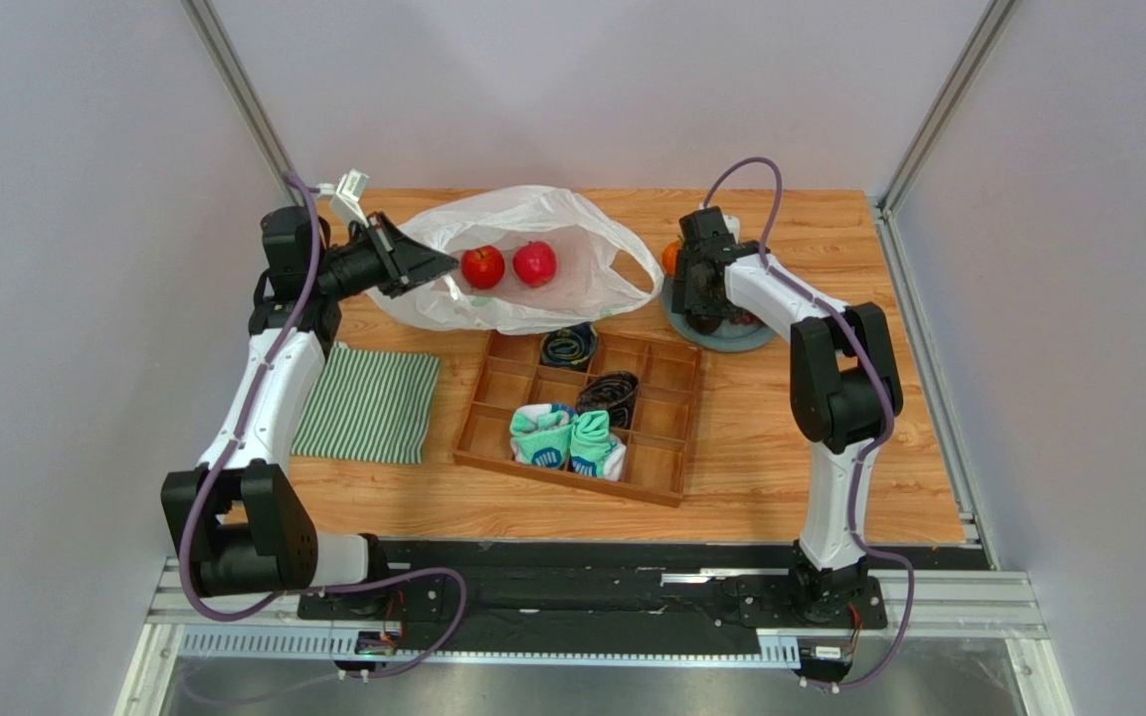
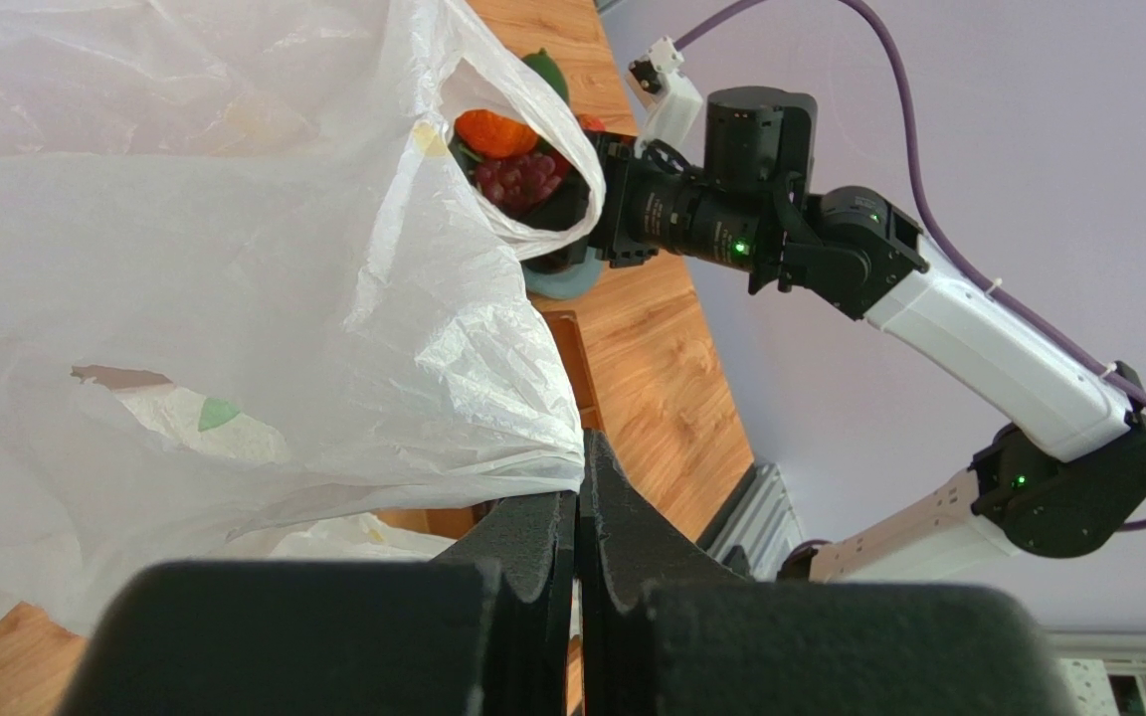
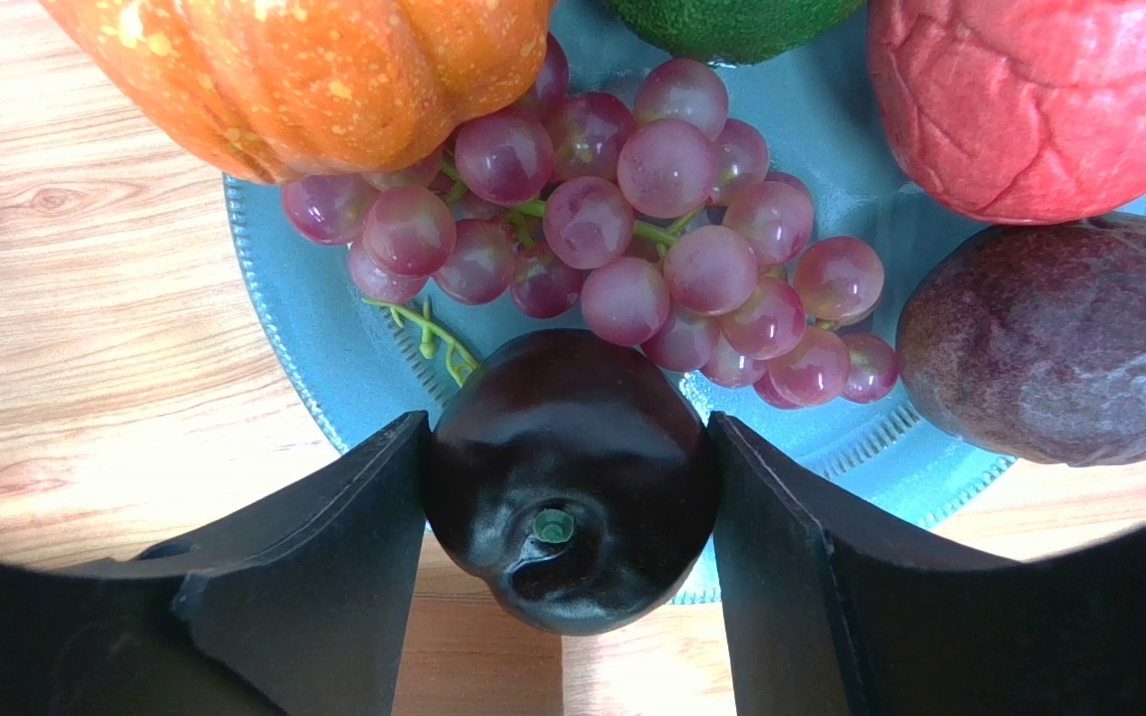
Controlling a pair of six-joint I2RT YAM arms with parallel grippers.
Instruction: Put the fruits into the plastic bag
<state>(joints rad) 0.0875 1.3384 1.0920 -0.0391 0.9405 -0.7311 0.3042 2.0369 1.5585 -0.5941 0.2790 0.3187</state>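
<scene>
We find the dark purple fruit (image 3: 572,478) at the six o'clock edge of the blue plate (image 3: 310,358). The right claw (image 3: 567,436) is about half open around it, with one finger pressed against each side. From that fruit, the grapes (image 3: 639,224) lie at twelve o'clock and the pumpkin (image 3: 310,67) at eleven. From above, we see the plate at three o'clock of the plastic bag (image 1: 579,224), which holds two red apples (image 1: 509,266). The left claw (image 2: 582,455) is fully closed, pinching the bag's edge at its nine o'clock side. A wooden tray (image 1: 669,433) lies at six o'clock of the bag, and a striped cloth (image 1: 370,403) at seven.
</scene>
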